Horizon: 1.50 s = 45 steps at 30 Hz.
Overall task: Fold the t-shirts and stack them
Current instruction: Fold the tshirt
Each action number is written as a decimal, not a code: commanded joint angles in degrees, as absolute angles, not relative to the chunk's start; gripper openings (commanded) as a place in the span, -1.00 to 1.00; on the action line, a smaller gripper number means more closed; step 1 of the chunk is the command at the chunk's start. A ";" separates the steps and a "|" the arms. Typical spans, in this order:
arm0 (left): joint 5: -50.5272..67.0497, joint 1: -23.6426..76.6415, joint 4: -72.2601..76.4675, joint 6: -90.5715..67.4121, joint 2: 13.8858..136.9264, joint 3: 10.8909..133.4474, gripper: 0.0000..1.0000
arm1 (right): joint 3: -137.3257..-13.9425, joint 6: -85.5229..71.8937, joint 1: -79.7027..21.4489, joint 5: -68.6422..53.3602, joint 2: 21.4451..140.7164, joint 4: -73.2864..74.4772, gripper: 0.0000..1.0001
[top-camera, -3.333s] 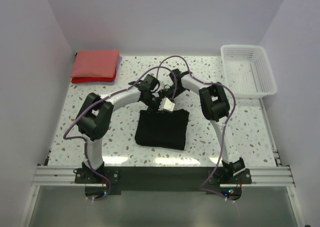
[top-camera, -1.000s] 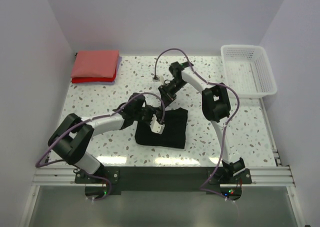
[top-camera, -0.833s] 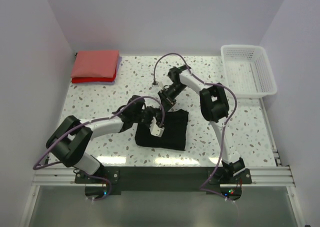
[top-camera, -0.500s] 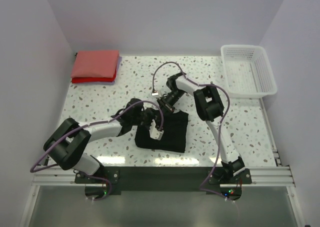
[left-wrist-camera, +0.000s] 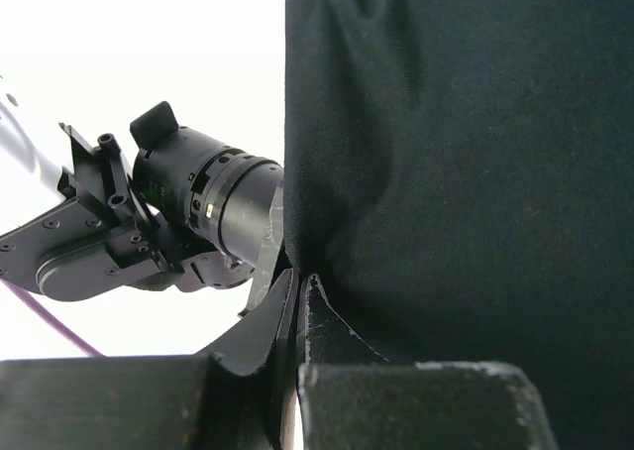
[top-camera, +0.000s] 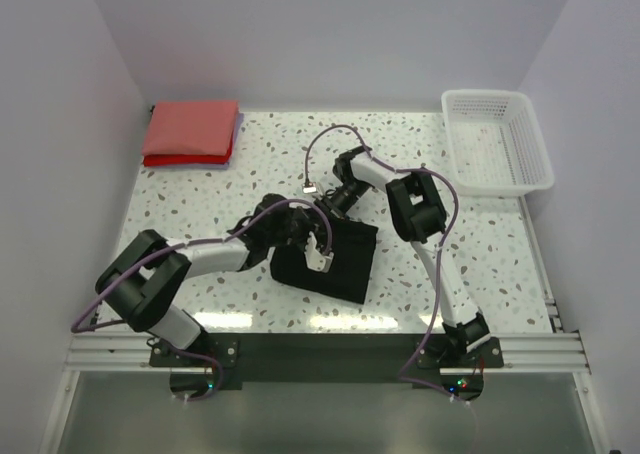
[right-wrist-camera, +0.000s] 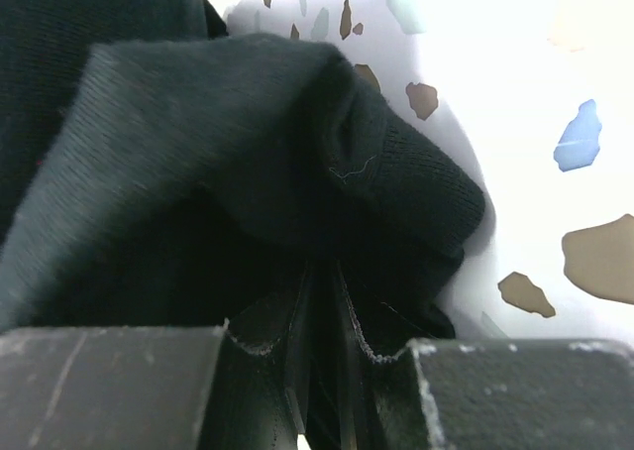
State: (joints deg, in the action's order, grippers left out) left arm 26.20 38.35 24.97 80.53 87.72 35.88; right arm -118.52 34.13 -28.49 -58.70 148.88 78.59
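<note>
The black t-shirt (top-camera: 335, 262) lies folded in a rough square at the table's middle. My left gripper (top-camera: 312, 246) is shut on its far left edge; in the left wrist view the cloth (left-wrist-camera: 466, 153) hangs from the closed jaws (left-wrist-camera: 297, 281). My right gripper (top-camera: 328, 209) is shut on the shirt's far edge just beyond; in the right wrist view the black cloth (right-wrist-camera: 248, 133) bunches between the jaws (right-wrist-camera: 319, 281). A folded stack of coral-red shirts (top-camera: 190, 129) with a thin purple-blue one at its right edge lies at the far left corner.
A white lattice basket (top-camera: 497, 139) stands at the far right corner. The speckled tabletop (top-camera: 180, 199) lies between the black shirt and the red stack. Walls close in both sides and the back. The aluminium rail (top-camera: 320, 352) runs along the near edge.
The left gripper has closed on the black shirt's far edge and lifted it; the right one is down at the cloth. The left arm rose a little and turned its gripper. The shirt's near edge has skewed slightly.
</note>
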 commanded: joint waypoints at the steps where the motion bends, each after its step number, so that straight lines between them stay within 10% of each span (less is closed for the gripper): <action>1: 25.05 38.41 32.08 80.07 88.85 39.37 -1.00 | -119.00 37.88 -29.27 -57.13 151.35 81.73 -0.66; 21: 22.68 38.50 40.43 77.07 92.37 39.73 -1.00 | -121.55 39.20 -29.18 -56.17 151.26 83.41 -0.60; 31: 23.20 37.62 44.30 74.45 90.80 39.64 -0.01 | -127.61 39.46 -29.18 -48.35 148.27 84.72 -0.40; 45: 26.54 33.40 31.30 61.27 83.50 44.20 0.14 | -132.01 41.49 -29.27 -34.81 143.27 90.53 0.07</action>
State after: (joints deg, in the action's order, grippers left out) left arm 24.29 34.72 34.04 66.94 86.24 40.97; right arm -130.23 38.98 -29.36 -43.48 147.17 80.07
